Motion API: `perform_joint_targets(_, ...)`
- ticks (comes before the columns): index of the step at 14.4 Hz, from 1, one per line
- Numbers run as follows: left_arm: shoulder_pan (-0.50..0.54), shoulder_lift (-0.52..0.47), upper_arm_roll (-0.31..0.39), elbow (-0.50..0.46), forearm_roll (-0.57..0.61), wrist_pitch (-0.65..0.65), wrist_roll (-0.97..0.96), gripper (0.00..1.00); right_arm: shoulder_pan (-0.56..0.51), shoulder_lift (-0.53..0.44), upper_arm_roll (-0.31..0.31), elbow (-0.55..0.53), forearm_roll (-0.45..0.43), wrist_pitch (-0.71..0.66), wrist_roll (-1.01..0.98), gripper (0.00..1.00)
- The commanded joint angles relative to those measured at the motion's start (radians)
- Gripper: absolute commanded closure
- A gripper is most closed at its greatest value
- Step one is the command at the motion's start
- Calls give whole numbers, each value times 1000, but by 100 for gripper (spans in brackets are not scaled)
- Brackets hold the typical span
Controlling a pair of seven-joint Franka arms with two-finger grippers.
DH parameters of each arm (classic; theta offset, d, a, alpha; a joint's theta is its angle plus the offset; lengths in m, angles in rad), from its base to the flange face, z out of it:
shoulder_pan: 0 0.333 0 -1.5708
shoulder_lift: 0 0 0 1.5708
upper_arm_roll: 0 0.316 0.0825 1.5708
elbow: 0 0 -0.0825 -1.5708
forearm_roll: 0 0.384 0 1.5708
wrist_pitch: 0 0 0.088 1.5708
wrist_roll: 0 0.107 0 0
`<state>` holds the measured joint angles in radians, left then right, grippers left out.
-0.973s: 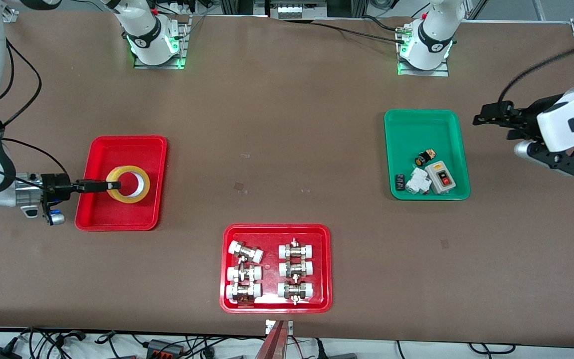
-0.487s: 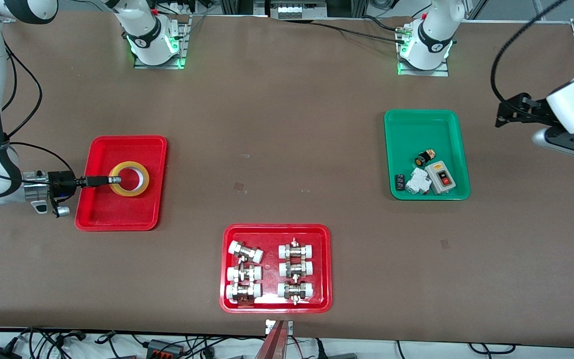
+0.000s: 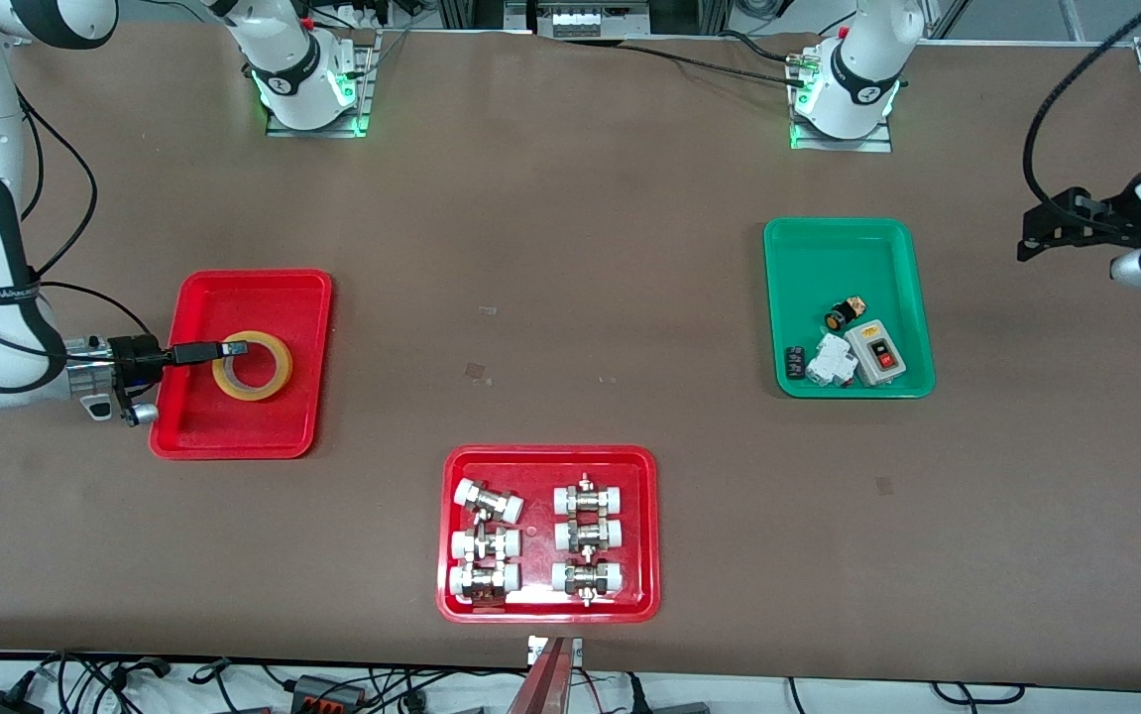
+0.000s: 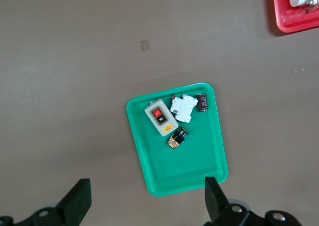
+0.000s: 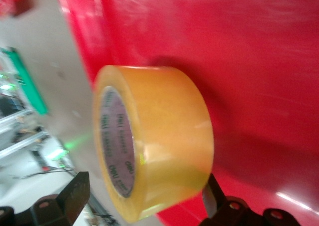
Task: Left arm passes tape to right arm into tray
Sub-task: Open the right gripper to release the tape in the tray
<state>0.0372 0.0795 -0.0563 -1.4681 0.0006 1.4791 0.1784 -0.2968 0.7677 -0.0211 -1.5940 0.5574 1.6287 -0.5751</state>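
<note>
The yellow tape (image 3: pixel 279 370) lies flat inside the plain red tray (image 3: pixel 233 428) toward the right arm's end of the table. My right gripper (image 3: pixel 233 349) reaches in over the tray's rim, its fingers spread wide on either side of the roll. In the right wrist view the tape (image 5: pixel 164 136) fills the gap of the right gripper (image 5: pixel 144 198) against the red tray floor (image 5: pixel 259 61), with one finger clearly off it. My left gripper (image 3: pixel 1038 233) hangs open and empty over the bare table by the green tray; the left wrist view shows it (image 4: pixel 144 203) holding nothing.
A green tray (image 3: pixel 848 253) of small electrical parts sits toward the left arm's end, also in the left wrist view (image 4: pixel 189 168). A wider red tray (image 3: pixel 548 453) of white-capped metal fittings sits near the front edge. The brown table between the trays is bare.
The tape went from tilted in the right gripper to lying flat in the tray, and the right gripper's fingers spread apart. The left arm drew back toward its end of the table.
</note>
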Motion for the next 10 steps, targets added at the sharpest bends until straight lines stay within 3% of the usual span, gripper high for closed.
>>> perform_joint_targets(1, -20, -84, 27, -116, -17, 64, -29, 0, 28, -47, 6, -15, -118, 55, -16, 0)
perform_joint_targets(3, -13, -99, 29, -159, -43, 108, -31, 0, 94, -123, 3, -9, -221, 59, 39, 0)
perform_joint_targets(6, 1, -96, 27, -155, -53, 110, -34, 0, 157, -273, 13, 12, -388, 11, 318, 0)
perform_joint_targets(10, 9, -90, 15, -136, -51, 102, -138, 0, 260, -409, 15, 168, -582, -133, 511, 0)
